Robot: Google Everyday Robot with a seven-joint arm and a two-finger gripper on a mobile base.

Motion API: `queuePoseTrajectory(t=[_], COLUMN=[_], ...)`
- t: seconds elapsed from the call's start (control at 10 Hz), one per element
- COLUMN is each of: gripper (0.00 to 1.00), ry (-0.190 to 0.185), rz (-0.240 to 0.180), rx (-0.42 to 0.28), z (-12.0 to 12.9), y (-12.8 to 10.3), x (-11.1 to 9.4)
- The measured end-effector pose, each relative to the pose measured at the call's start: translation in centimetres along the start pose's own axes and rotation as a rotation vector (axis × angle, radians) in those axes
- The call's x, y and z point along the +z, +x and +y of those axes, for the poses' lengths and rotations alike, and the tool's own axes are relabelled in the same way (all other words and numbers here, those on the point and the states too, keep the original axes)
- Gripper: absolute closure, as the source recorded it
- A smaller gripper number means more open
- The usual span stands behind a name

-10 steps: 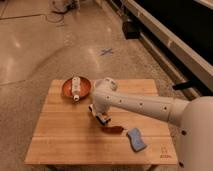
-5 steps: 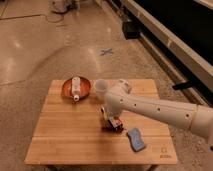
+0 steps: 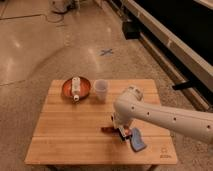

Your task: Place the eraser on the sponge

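**A:** Where's the eraser (image 3: 128,133)?

**B:** Low over the near-right part of the counter (image 3: 70,140), at the tip of the claw (image 3: 123,131) — a small red-and-white bit shows there. The claw is closed, and I judge it closed on the eraser, though the wrist hides most of the grip.

**A:** And which way is the sponge (image 3: 139,143) from there?

**B:** Just beside it, to the right in the view and a little nearer the camera. The eraser is at the sponge's far-left end. I can't tell whether the two touch. It doesn't lie on the sponge's top.

**A:** How does the sponge's long axis run?

**B:** On a slant, from far-left to near-right. So the short way to its middle runs along that slant, away from the claw.

**A:** And the eraser's own axis?

**B:** Too much is hidden to say. I'd judge it sits steadier if its length follows the slant.

**A:** Is anything in the way?

**B:** No, not on that side. A flat dark-red piece (image 3: 107,129) lies on the claw's other side, to the left and close by. The cup (image 3: 101,90) and the bowl (image 3: 75,87) with a white bottle in it stand well away, at the far edge. The arm (image 3: 165,117) reaches in from the right, above the counter — it passes behind the sponge, not over it.
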Motion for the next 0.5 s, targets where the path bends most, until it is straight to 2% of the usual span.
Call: queuePoseTrajectory(t=[0.4, 0.5], gripper=[0.98, 0.89], ry=[-0.045, -0.054], rz=[-0.042, -0.049], rx=[0.109, 0.141], z=[3.0, 3.7], y=[-4.1, -5.0], x=[-0.3, -0.2])
